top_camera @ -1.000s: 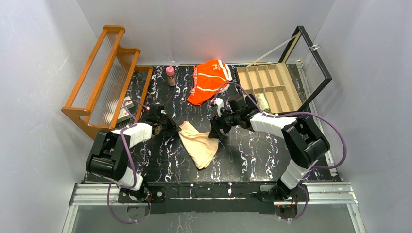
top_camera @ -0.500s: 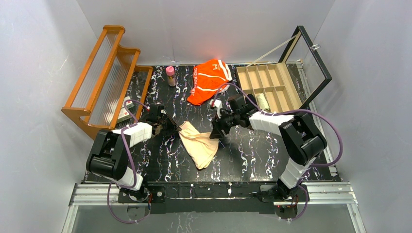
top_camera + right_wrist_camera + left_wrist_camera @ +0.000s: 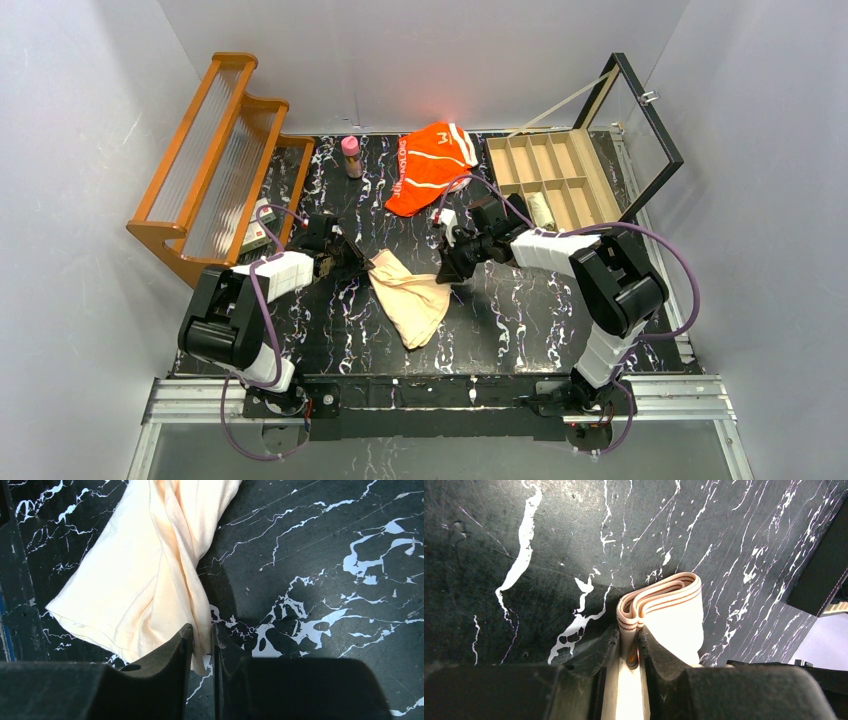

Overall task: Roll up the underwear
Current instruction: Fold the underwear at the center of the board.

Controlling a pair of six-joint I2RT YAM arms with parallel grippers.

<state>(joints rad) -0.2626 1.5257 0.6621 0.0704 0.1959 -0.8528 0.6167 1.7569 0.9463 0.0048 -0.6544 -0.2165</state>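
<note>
**Grip taken, nothing rolled yet**

At the far left a wooden rack leans by the wall, clear of the work. Next to it, the left claw is pinching the beige underwear at its far-left end. The wrist view shows the striped waistband doubled over and squeezed between the fingers, just off the counter. From there the beige underwear stretches across the middle of the counter, loosely bunched and creased along its length, with no turn of a roll in it.

At its right edge the right claw is closing on a thin fold of the cloth, as its wrist view shows, with the rest of the garment spread out flat ahead of the fingers.

Behind, near the back wall, stand a small pink bottle and, right of it, the orange underwear, lying crumpled and apart from both claws. At the far right sits an open box with compartments.

By this showing the task is at its start. The beige underwear is held by the left claw, with the right one closing on it, probably for straightening or a first fold. Its rolling is still to do, and the orange underwear has yet to be picked up.
</note>
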